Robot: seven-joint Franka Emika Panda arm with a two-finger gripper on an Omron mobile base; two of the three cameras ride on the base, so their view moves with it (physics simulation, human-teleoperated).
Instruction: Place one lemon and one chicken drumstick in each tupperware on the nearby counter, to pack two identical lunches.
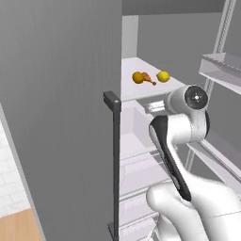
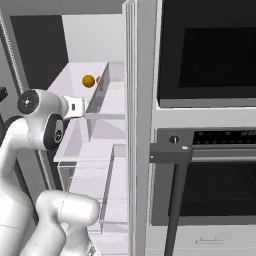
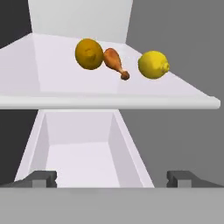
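On a white fridge shelf (image 3: pixel 109 94) lie a yellow lemon (image 3: pixel 153 64) at the right, a brown chicken drumstick (image 3: pixel 115 61) in the middle, and a darker orange-yellow round fruit (image 3: pixel 89 54) touching the drumstick at the left. The left base view shows the same lemon (image 1: pixel 163 76), drumstick (image 1: pixel 149 79) and round fruit (image 1: pixel 138 77). My gripper (image 3: pixel 113 178) is open and holds nothing. It hangs in front of the shelf, a little below its front edge, well short of the food. Seen from the base, the gripper (image 1: pixel 155 107) is level with the shelf front. The tupperware and the counter are out of view.
The open grey fridge door (image 1: pixel 56 117) with its dark handle (image 1: pixel 113 101) stands at the left. A white drawer bin (image 3: pixel 83 153) sits under the shelf. Door racks (image 1: pixel 221 68) are at the right. A black wall oven (image 2: pixel 210 150) flanks the fridge.
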